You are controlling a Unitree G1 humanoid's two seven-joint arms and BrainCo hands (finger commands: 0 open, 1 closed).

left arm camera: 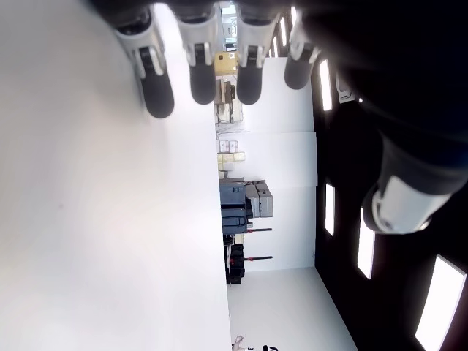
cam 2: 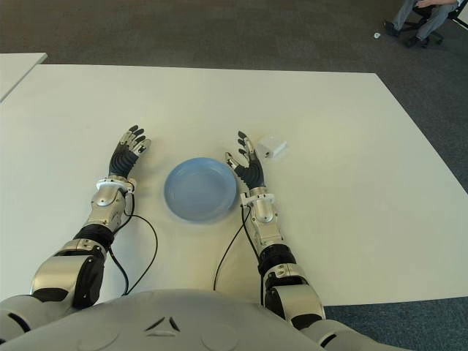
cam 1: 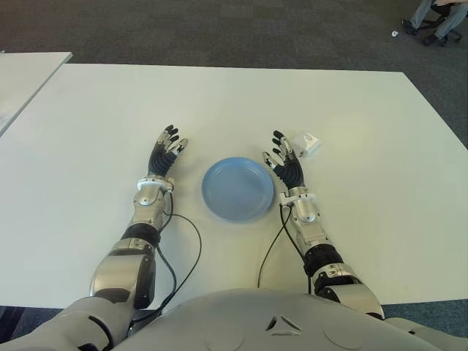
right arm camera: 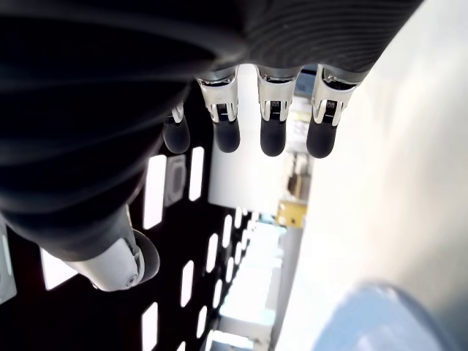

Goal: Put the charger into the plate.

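Seen from above at a white table (cam 1: 219, 102): a blue plate (cam 1: 238, 189), bare inside, set near the front edge between two outstretched robot arms. Right hand (cam 1: 287, 162) just right of the plate's rim, palm turned inward, fingers (right arm camera: 272, 137) extended and spread, grasping nothing. Left hand (cam 1: 165, 150) to the left of the plate, a little apart from it, likewise released, fingers (left arm camera: 202, 80) straight and fanned toward the far side, nothing between them. White charger (cam 1: 305, 143) lying on the tabletop just beyond and to the right of the right hand's fingertips, close beside them, well outside the plate; contact between fingertips and charger impossible to judge. Black cables (cam 1: 189, 257) trailing from both forearms across the near part of the table toward the robot's grey torso (cam 1: 241, 322). Edge of a second white table (cam 1: 25, 77) at far left, right up against the main table. Legs of a seated person (cam 1: 439, 18) and a chair base at far right, well behind the table.
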